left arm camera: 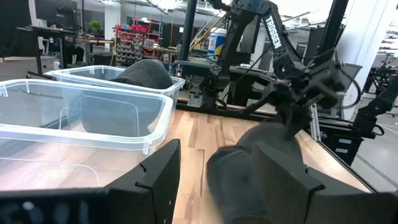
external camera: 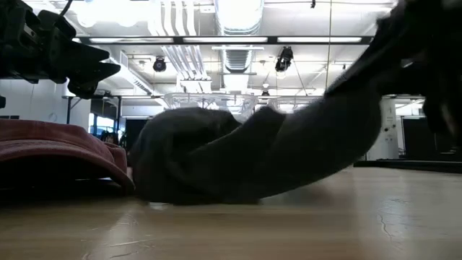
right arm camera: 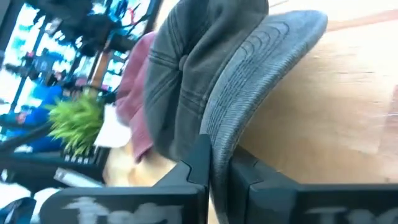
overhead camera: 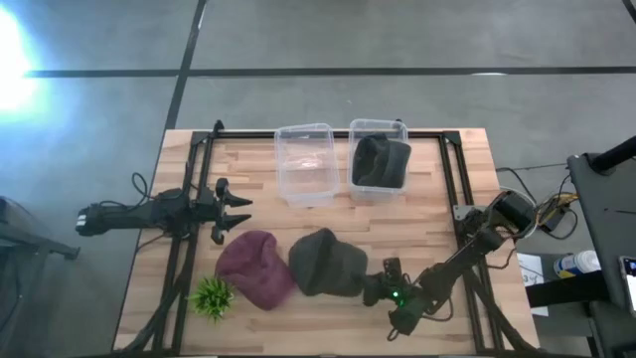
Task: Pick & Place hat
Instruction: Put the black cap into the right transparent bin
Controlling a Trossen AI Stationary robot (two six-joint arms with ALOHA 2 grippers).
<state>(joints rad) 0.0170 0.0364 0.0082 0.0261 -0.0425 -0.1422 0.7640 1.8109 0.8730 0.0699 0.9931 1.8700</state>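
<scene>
A dark grey cap (overhead camera: 323, 261) lies near the table's near edge, its crown (external camera: 195, 159) on the wood. My right gripper (overhead camera: 376, 285) is at the cap's right side, shut on its brim. A maroon hat (overhead camera: 256, 268) rests flat just left of the grey cap, touching it. Another dark hat (overhead camera: 380, 159) sits inside the right clear bin (overhead camera: 378, 127); the left clear bin (overhead camera: 304, 164) holds nothing. My left gripper (overhead camera: 227, 207) hangs open above the table's left side, away from the hats, and looks toward the bins (left arm camera: 93, 118). My right gripper (right arm camera: 217, 163) pinches the grey cap's brim (right arm camera: 227, 140) between its two fingers, at the brim's outer edge. The fingers (right arm camera: 193, 163) come from the table's right, slanting low. The brim (external camera: 346, 115) is raised off the table toward the gripper while the crown stays on the wood.
A small green plant (overhead camera: 211, 296) stands at the near left corner beside the maroon hat. Black frame rails (overhead camera: 452, 189) run along the table's left and right sides. Bare wood (overhead camera: 298, 221) lies between the bins and the hats.
</scene>
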